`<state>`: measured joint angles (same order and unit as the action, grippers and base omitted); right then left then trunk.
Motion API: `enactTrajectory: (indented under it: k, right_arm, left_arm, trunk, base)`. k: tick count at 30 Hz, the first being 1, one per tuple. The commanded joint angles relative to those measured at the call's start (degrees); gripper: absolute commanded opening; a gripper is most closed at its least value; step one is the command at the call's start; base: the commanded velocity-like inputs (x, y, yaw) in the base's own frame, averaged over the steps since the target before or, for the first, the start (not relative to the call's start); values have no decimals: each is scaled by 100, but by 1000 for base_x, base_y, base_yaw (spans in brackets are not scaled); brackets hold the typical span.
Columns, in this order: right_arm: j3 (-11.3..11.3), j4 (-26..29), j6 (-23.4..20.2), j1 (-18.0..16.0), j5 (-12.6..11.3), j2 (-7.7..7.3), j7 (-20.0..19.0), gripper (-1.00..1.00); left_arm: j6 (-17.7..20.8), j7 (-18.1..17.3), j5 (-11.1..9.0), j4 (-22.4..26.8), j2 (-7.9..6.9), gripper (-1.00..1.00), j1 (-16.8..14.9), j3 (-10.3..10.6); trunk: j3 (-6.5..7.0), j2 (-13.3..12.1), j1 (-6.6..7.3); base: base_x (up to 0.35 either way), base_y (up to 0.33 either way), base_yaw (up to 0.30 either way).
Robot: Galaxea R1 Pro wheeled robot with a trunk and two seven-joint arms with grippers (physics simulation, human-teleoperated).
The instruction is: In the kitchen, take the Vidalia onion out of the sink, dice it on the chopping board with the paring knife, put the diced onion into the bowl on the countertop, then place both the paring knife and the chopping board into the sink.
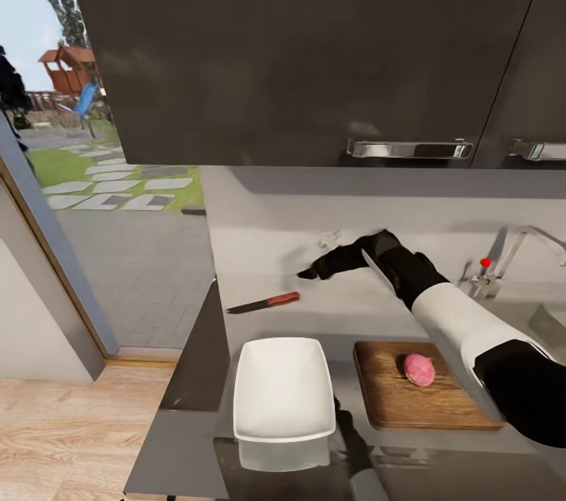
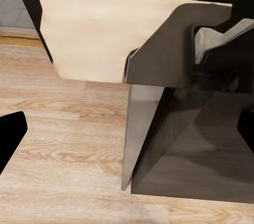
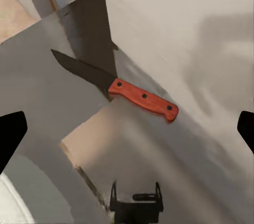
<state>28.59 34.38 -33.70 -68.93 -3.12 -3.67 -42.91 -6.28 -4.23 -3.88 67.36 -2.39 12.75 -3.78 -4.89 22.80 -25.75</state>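
I am reaching my right claw (image 1: 308, 274) over the tabletop (image 1: 346, 316) toward the paring knife (image 1: 263, 302), and its fingers are standing apart with nothing between them. The knife is lying flat near the tabletop's left end, behind the bowl (image 1: 283, 389) and apart from the chopping board (image 1: 417, 387), where the Vidalia onion (image 1: 419, 369) is sitting whole. Its long axis is running left to right, slightly slanted: the dark blade is pointing left toward the edge, the reddish handle (image 3: 143, 100) right and slightly away from me. To do this well, I judge I should come down square across the handle, fingers straddling its width, and close low so the blade stays free for cutting.
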Motion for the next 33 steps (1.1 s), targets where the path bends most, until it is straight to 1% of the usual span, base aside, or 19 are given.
enactTrajectory:
  k: [1,2,3,5,8,15,20,26,28,30,33]
  right_arm:
    - [52,8,76,-6,282,-46,-204,100]
    - [55,8,88,-5,335,-49,-219,100]
    - [61,8,115,-1,445,-57,-249,100]
    - [64,7,129,3,520,-61,-267,100]
    - [60,2,137,8,557,-69,-275,100]
    - [66,-3,143,11,573,-62,-273,100]
    - [67,-2,144,11,575,-56,-274,100]
    - [67,-3,185,11,575,-55,-273,100]
    - [67,-7,296,11,575,-55,-272,100]
    - [67,-108,578,11,575,-50,-277,100]
    - [67,-244,645,11,575,-36,-279,100]
  left_arm:
    - [-4,-43,-42,0,1,100,-1,-9]
    - [-4,-43,-42,-1,1,100,-1,-9]
    - [-4,-41,-42,-6,1,100,-1,-9]
    - [-4,-41,-38,-8,1,100,1,-9]
    - [-4,-39,-35,-8,1,100,0,-9]
    - [-6,-42,-31,22,1,100,-1,6]
    - [-8,-41,-21,63,1,100,-1,157]
    - [-5,-37,-12,55,1,100,-1,221]
    - [-5,-37,-11,58,1,100,-1,223]
    - [-4,-36,-8,58,1,100,-1,221]
    - [-4,-36,-8,63,1,100,-1,220]
  trunk:
    - [-12,12,-4]
    - [-12,12,-4]
    - [-12,12,-4]
    - [-12,12,-4]
    - [-18,12,-4]
    - [-70,12,-4]
    - [-116,12,-4]
    - [-172,12,-4]
    - [-191,12,-4]
    - [-210,12,-4]
    - [-238,12,-4]
  base:
    - [0,0,0]
    - [0,0,0]
    - [0,0,0]
    - [0,0,0]
    - [0,0,0]
    - [0,0,0]
    - [0,0,0]
    - [0,0,0]
    - [0,0,0]
    - [0,0,0]
    - [0,0,0]
